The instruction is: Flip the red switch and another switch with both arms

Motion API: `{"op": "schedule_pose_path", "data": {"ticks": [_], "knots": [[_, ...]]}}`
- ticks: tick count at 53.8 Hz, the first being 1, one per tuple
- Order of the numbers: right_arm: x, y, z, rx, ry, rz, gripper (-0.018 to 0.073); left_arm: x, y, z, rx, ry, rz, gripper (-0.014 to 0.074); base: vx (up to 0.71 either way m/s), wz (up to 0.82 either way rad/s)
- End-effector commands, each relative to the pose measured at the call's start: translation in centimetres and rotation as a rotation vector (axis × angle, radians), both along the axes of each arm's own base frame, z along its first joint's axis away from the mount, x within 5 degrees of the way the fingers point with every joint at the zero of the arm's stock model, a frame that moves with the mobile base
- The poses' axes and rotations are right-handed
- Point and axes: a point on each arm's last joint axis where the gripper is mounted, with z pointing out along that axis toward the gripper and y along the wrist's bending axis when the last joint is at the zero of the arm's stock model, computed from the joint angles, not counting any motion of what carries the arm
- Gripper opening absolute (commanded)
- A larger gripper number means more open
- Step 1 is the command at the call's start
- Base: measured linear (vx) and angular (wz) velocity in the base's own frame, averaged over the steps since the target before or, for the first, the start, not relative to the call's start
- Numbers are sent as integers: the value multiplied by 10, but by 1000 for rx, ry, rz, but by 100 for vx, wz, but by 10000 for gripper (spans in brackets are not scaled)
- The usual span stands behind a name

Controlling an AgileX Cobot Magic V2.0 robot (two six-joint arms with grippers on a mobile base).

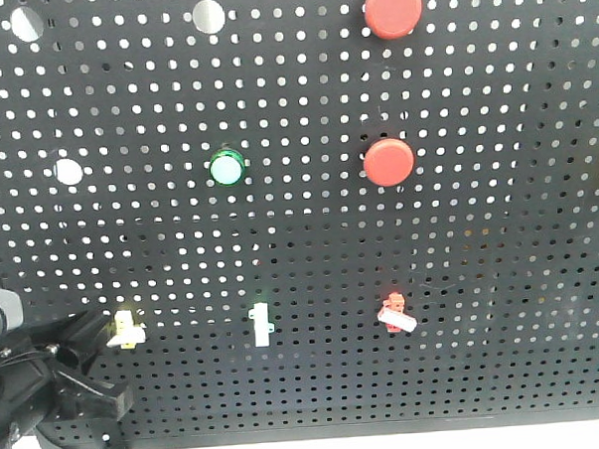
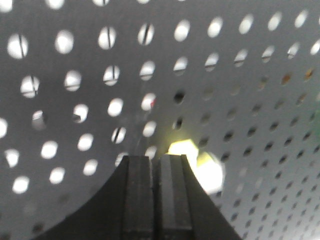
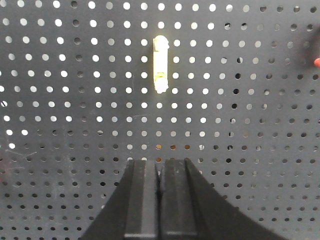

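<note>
Pegboard point(image 1: 479, 237) black, even grid of small round holes. Top button point(image 1: 393, 9) and lower button point(image 1: 388, 162) red, third button point(image 1: 226, 168) green with pale centre; red switch point(image 1: 394, 313) has white lever, yellow switch point(image 1: 124, 331) pale, toggle point(image 1: 261, 325) white. Left hand point(image 2: 156, 162) and right hand point(image 3: 160, 165) black.

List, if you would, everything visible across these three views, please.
pegboard: one, black, fills every view
round push buttons: two, red, upper right, stacked
round lamp button: one, green, centre left
round discs: three, whitish, left side
red switch: one, red with white lever, bottom row right
white toggle: one, white, bottom row middle
yellow switch: one, pale yellow, bottom row left
left pincer: one, black, shut, beside yellow switch
right pincer: one, black, shut, facing bare pegboard, apart
</note>
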Motion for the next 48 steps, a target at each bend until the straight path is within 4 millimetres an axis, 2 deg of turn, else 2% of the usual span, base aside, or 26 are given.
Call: {"op": "schedule_pose_path", "data": {"ticks": [1, 7, 11, 30, 38, 48], "knots": [[0, 0, 20, -13, -118, 2, -5, -2, -1, 13, -43, -71, -1, 2, 0, 0], [0, 0, 20, -13, -118, 2, -5, -6, 1, 3, -62, -46, 2, 2, 0, 0], [0, 0, 20, -13, -118, 2, -5, -8, 1, 4, -71, -74, 2, 2, 0, 0], [4, 3, 18, -17, -102, 22, -5, -34, 9, 38, -115, -214, -2, 2, 0, 0], [17, 23, 13, -11, -86, 166, -5, -45, 13, 50, -131, -264, -2, 2, 0, 0], [49, 71, 0, 15, -76, 399, -8, -49, 14, 51, -121, -249, -4, 2, 0, 0]]}}
